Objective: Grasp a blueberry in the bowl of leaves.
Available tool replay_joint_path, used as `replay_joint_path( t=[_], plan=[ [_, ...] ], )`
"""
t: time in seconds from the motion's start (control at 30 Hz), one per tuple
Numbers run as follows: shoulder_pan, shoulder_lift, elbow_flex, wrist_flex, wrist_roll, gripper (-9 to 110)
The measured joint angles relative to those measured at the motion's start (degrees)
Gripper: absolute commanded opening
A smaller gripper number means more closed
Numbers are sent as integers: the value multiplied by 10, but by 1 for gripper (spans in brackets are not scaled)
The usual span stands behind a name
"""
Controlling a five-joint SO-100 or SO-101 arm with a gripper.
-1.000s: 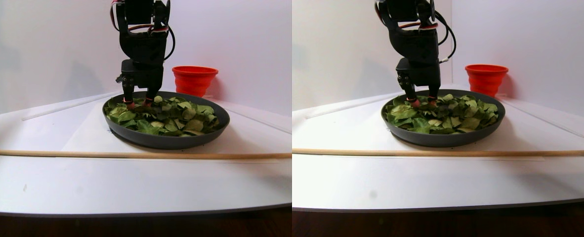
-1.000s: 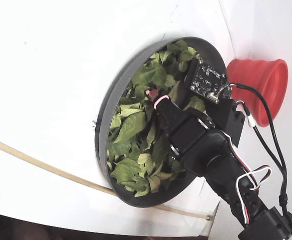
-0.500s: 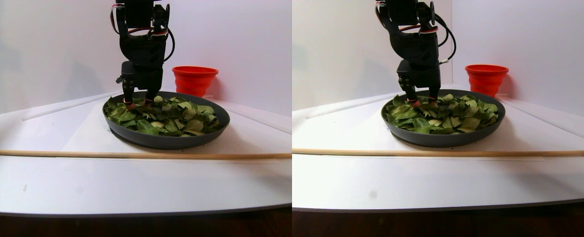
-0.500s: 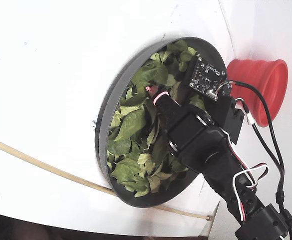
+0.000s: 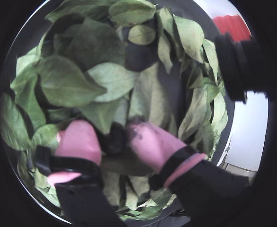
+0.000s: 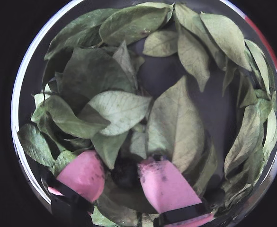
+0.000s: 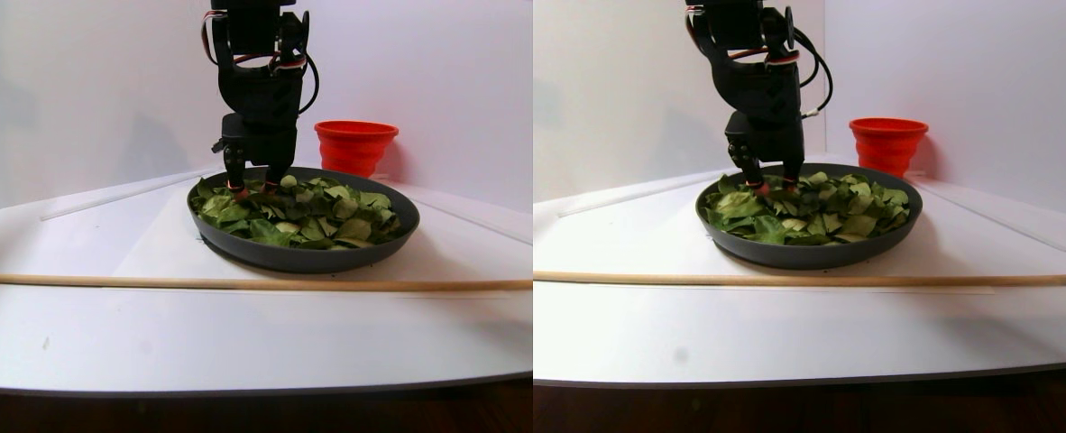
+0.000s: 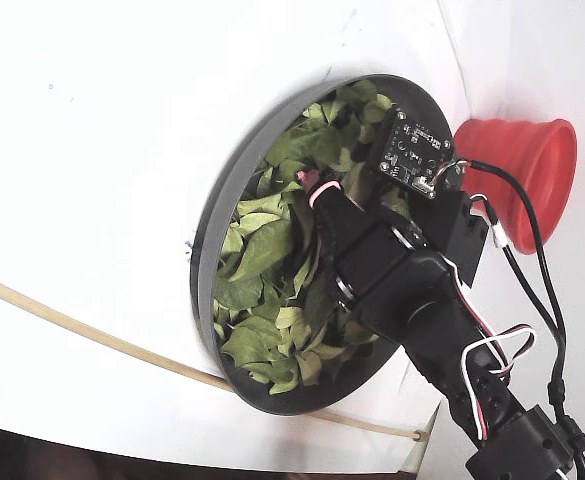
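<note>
The dark grey bowl (image 7: pixel 307 257) holds a heap of green leaves (image 6: pixel 119 106) on the white table. My gripper (image 6: pixel 124 170) is lowered into the leaves at the bowl's back left in the stereo pair view (image 7: pixel 251 188). Between its two pink fingertips (image 6: pixel 84 172) sits a small dark round blueberry (image 6: pixel 125 174), also shown in a wrist view (image 5: pixel 114 139). Both pads press against the berry, with a leaf edge at the left pad. The berry is still down among the leaves. In the fixed view the arm covers it.
A red plastic cup (image 7: pixel 355 144) stands just behind the bowl, close to the arm (image 8: pixel 517 170). A thin wooden stick (image 7: pixel 226 282) lies across the table in front of the bowl. White walls stand behind the table.
</note>
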Motion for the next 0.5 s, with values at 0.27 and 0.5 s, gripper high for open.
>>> replay_joint_path(
  t=[0.27, 0.5],
  plan=[
    [0, -4, -1, -4, -5, 10],
    [2, -4, -1, -4, -12, 9]
  ],
)
